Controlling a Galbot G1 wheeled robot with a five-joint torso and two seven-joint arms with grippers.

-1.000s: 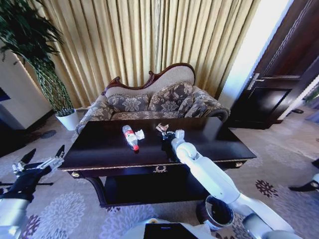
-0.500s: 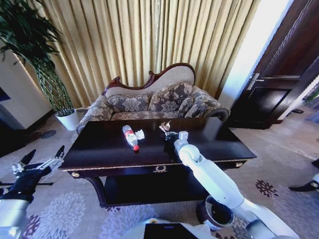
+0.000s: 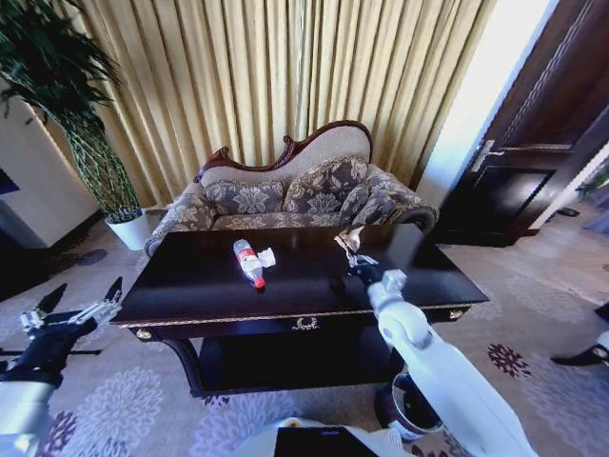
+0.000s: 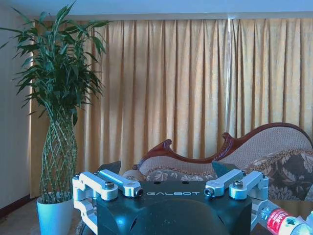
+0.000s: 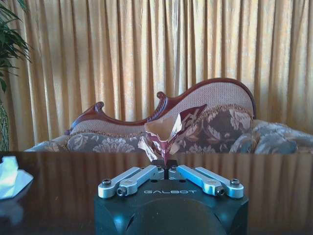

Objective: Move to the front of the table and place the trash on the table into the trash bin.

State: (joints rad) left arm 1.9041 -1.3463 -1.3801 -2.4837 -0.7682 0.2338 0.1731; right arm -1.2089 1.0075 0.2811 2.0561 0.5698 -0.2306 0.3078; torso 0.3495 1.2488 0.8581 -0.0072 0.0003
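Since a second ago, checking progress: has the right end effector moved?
Yes. The right end effector, shut on the wrapper, moved rightward, away from the bottle.

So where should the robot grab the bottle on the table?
Probably around the middle of the bottle, coming down from above. It lies flat on the table, red cap toward the robot, so fingers should close across its narrow width.

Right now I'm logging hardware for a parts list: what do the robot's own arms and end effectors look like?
The right arm is made of smooth, rounded white segments. The left arm is pale grey near the wrist, turning black towards its end effector. Each end effector has a black housing lettered GALBOT, silver metal linkage bars with bolts, and dark pointed fingers: see the right end effector and left end effector.
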